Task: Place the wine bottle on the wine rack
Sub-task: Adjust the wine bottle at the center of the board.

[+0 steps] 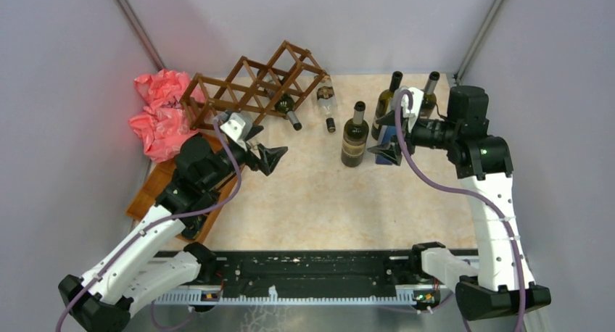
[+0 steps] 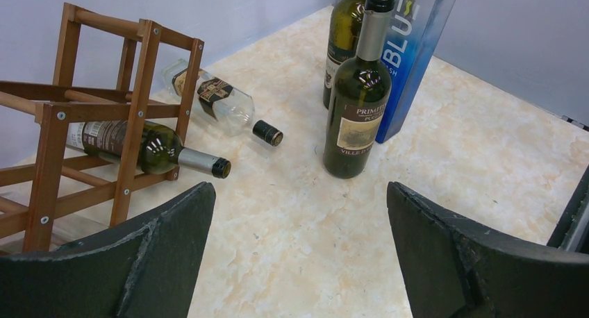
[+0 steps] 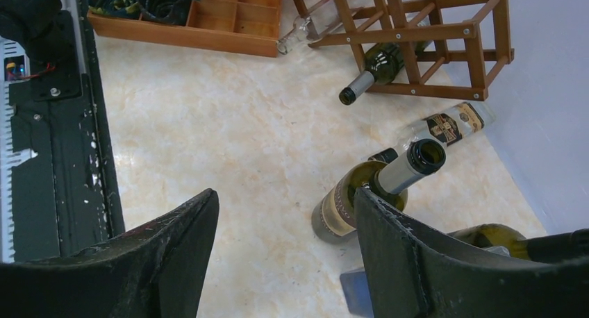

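Observation:
The wine rack, a brown slat lattice, stands at the back left. One green bottle lies in a low cell, neck poking out. A dark wine bottle stands upright mid-table. My right gripper hangs open just right of it; the bottle is outside the jaws, beyond one finger. My left gripper is wide open over bare table near the rack, holding nothing.
A clear bottle lies on the table beside the rack. Two more bottles and a tall blue box stand at the back right. A brown compartment tray and pink bags sit left.

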`<state>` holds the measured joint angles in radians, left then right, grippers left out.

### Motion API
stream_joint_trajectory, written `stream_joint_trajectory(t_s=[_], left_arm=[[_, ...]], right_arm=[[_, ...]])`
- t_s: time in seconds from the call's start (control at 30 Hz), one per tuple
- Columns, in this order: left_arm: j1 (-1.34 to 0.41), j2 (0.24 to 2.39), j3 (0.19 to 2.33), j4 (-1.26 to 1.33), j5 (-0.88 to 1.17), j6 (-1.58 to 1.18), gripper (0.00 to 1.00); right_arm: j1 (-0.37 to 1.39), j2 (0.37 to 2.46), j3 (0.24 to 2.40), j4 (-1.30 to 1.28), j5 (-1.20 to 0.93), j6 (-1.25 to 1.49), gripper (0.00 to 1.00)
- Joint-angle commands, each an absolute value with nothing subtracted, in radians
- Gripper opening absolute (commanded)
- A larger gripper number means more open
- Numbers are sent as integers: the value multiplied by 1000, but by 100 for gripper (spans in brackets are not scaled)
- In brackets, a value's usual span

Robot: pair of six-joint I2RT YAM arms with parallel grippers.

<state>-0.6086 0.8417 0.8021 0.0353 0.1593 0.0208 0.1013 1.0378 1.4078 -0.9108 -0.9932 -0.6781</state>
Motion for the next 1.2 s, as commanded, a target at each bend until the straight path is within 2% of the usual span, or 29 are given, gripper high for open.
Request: stream_joint_trajectory(t_s=[0.0,0.33,1.17], left_arm=[[-603,823,799,52,168,37,99],[-602,818,799,51,170,39,99],[-602,822,798,49,164,47,99]], right_arm=[[92,1039,1417,-851,-994,-643,71],[92,1049,1445,-842,-918,-638,74],[101,1168,1556,-797,-769,-496,73]])
